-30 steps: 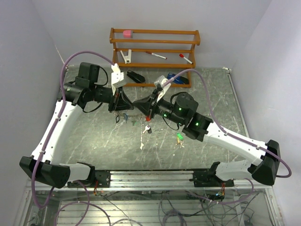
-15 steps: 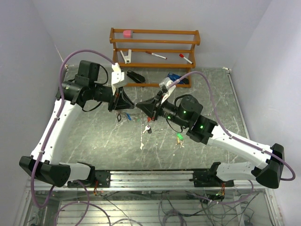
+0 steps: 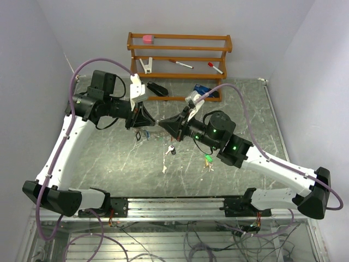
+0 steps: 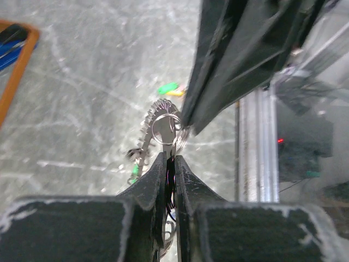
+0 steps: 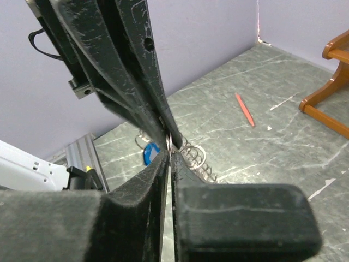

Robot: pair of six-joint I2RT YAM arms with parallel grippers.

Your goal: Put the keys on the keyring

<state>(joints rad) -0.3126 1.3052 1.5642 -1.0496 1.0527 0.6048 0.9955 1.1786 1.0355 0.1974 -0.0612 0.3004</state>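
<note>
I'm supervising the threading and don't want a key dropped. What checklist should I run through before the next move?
1. The left gripper is shut on the thin silver wire keyring edged with small wire coils: ok.
2. The right gripper is shut: no, it is starting to open.
3. A key is pinched in the right gripper: cannot tell, the fingers hide it.
4. Both grippers' tips meet at the keyring, above the grey marbled table: ok.
5. All keys are threaded: not ok, a green-headed silver key lies loose on the table.
</note>
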